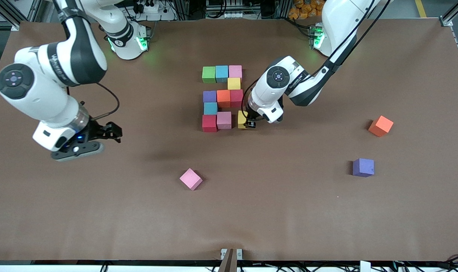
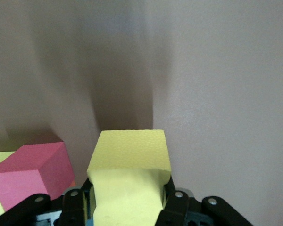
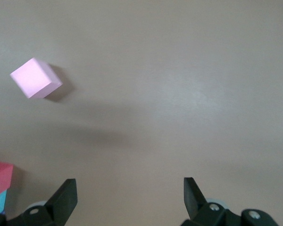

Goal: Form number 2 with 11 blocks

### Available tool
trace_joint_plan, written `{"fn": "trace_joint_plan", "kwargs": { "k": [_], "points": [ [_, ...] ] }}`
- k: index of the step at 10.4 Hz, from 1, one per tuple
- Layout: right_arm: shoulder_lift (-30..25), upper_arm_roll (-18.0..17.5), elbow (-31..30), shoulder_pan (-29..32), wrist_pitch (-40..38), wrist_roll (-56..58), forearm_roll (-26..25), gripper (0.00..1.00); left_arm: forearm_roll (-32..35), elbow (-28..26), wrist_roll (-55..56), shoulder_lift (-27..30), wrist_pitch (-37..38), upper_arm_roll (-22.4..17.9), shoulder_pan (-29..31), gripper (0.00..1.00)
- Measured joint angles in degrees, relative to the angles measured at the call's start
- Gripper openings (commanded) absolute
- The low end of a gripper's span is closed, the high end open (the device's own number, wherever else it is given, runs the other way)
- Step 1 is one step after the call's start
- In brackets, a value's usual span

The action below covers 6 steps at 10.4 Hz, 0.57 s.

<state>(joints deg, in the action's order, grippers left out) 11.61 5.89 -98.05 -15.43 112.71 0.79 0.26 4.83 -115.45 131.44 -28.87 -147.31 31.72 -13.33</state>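
Front view: the right tool (image 1: 113, 133) is seen moving over bare counter (image 1: 100, 211), its fingers spread apart. A loose pink block (image 1: 191, 179) lies nearer the camera. At mid-counter the number 2 (image 1: 222, 98) is laid flat, its long axis running from the robots toward the camera, top row toward the robots. At its nearest row, the left tool (image 1: 247, 122) is clamped on a yellow block (image 1: 242, 119).

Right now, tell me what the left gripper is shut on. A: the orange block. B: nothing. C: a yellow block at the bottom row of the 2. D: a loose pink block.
C: the left gripper is shut on a yellow block, beside the pink block in the bottom row of the number 2.
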Motion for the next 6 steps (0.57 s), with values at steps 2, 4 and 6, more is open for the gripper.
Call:
{"fn": "trace_joint_plan", "kwargs": {
  "k": [2, 4, 6],
  "points": [
    [-0.2, 0.1, 0.2, 3.0, 0.0, -4.4, 0.0, 1.0, 0.3, -0.1, 0.0, -1.3, -1.2, -0.1, -0.3, 0.41],
    [-0.8, 0.7, 0.3, 4.4, 0.1, -8.1, 0.0, 1.0, 0.5, -0.1, 0.0, -2.2, -2.1, -0.1, -0.4, 0.41],
    [-1.8, 1.4, 0.4, 4.5, 0.1, -9.7, 0.0, 1.0, 0.5, -0.1, 0.0, -2.4, -2.8, -0.2, -0.4, 0.42]
  ]
}}
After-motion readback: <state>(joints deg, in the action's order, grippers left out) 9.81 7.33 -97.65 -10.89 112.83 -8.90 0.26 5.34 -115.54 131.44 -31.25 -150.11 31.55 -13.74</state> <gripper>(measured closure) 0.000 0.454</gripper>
